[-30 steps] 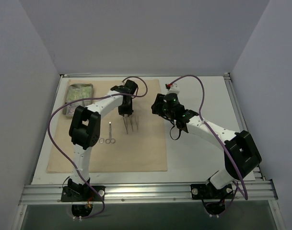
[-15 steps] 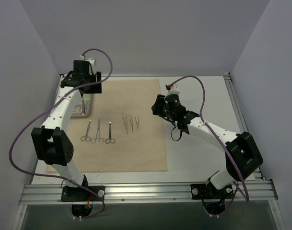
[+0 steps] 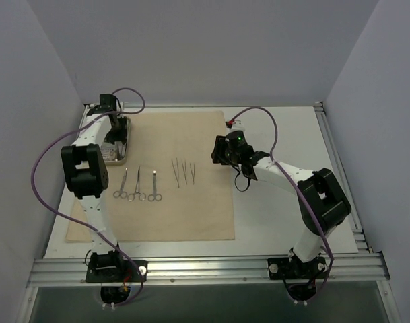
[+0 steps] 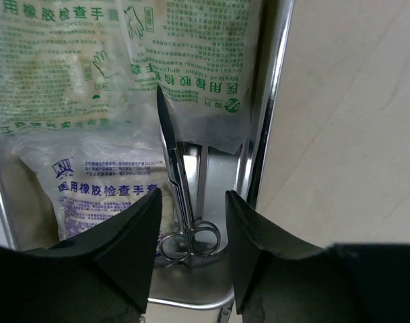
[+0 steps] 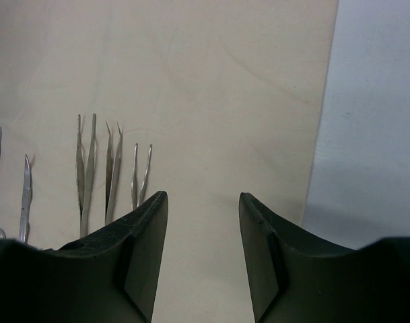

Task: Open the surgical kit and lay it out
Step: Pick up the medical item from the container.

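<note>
On white table (image 3: 285, 222) between grey walls, beige cloth wrap (image 3: 205, 208) spread flat, left pincer (image 4: 191, 232) and right pincer (image 5: 203, 232) open, empty.

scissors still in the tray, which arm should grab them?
Left. The left gripper hangs open right above the scissors in the steel tray, beside the glove packets. The right gripper is open over the cloth near the tweezers.

In the left wrist view, three clear packets carry green or blue Chinese print. The packet at lower left (image 4: 77, 195) reads "医用橡胶检查手套" under a small square logo. The upper middle packet (image 4: 191, 67) shows "医用橡胶检查" upside down. Print on the upper left packet (image 4: 50, 60) is partly readable.
</note>
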Motion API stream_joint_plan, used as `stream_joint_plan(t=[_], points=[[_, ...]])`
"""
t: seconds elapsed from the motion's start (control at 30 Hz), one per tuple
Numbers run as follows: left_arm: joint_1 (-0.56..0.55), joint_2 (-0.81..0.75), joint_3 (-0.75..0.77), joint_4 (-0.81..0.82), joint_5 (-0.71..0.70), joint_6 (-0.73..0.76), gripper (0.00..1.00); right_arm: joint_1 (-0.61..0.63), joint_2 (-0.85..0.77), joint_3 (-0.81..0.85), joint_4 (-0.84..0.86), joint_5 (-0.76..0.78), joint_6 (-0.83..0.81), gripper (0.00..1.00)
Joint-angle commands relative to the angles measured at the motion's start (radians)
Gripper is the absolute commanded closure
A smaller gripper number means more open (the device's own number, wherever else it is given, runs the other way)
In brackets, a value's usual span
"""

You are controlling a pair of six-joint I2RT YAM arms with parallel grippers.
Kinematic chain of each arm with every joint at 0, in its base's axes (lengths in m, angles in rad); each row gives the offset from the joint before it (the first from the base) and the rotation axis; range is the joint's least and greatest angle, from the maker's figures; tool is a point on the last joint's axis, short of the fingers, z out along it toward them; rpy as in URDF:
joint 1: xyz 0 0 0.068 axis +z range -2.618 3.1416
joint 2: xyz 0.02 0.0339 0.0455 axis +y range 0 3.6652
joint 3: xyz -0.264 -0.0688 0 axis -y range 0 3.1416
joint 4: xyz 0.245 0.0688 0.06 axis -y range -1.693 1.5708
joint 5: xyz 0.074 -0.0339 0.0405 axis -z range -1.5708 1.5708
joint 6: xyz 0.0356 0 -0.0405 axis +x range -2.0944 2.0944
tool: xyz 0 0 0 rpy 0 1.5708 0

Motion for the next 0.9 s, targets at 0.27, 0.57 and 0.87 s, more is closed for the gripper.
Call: stream_joint_plan(t=[0.27, 0.57, 0.87], points=[[0.003, 0.084, 0.096, 0.028, -0.11, 0.009, 0.59, -0.034, 0.027, 0.04, 0.036, -0.034, -0.012, 0.57], [0.018, 0.156, 0.114, 0.011, -0.081, 0.003, 0.59, -0.042, 0.024, 0.035, 0.031, -0.034, -0.012, 0.57], [0.049, 0.222, 0.156, -0.027, -0.041, -0.049, 0.83, -0.043, 0.018, 0.032, 0.03, -0.026, -0.007, 0.57]])
